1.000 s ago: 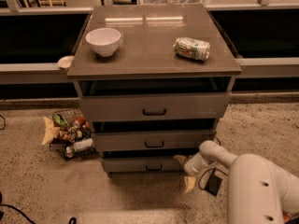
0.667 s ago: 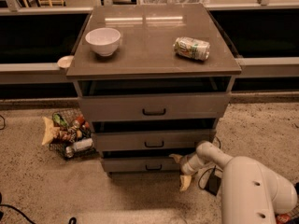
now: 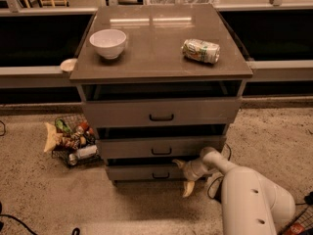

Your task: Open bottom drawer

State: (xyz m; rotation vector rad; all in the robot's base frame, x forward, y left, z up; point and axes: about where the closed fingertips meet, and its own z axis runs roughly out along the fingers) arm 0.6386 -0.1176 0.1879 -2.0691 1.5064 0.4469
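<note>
The bottom drawer (image 3: 137, 172) is the lowest and narrowest of three grey fronts on the cabinet, with a small black bar handle (image 3: 160, 176). My white arm reaches in from the lower right. My gripper (image 3: 184, 176) is at the drawer's right part, just right of the handle. Its two pale fingers are spread: one (image 3: 178, 164) lies near the drawer's top edge, the other (image 3: 188, 188) points down toward the floor. It holds nothing. All three drawer fronts stand slightly stepped, with dark gaps above each.
On the cabinet top (image 3: 156, 48) are a white bowl (image 3: 108, 43) and a can lying on its side (image 3: 201, 50). A wire basket of snacks (image 3: 71, 141) sits on the floor to the left. A cable runs near the arm's base at the right.
My gripper has moved left along the bottom drawer front, closer to its handle. The drawers, bowl and can have not moved.
</note>
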